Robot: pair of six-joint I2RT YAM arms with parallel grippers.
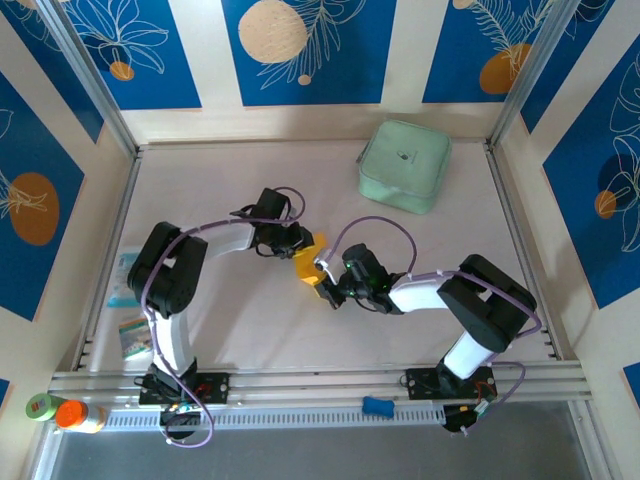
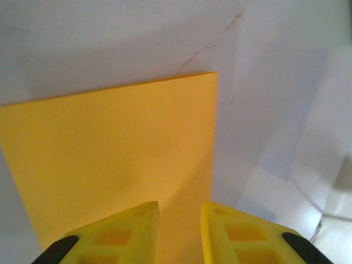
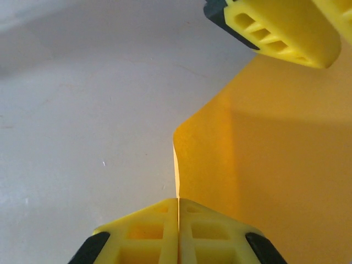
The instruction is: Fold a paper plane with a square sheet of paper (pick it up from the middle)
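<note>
**Right claw pinches the paper, left claw stands loose**

The paper (image 1: 304, 264) lies mid-desk (image 1: 250, 335), between the two arms. The right claw (image 3: 177, 234) is pressed together on its edge. The left claw (image 2: 180, 236) straddles the sheet, jaws slightly apart. For a clean fold, the left should probably close squarely before either pulls, keeping the edges aligned. The case (image 1: 404, 166) and packets (image 1: 128, 300) lie well apart and block nothing.

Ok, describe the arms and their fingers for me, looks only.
Both the left arm and the right arm have bulky black joint housings linked by white tubular segments, each with a thin purple cable looping alongside. The fingers are bright yellow wedge-shaped blocks with hollow cells, black at their outer corners.
</note>
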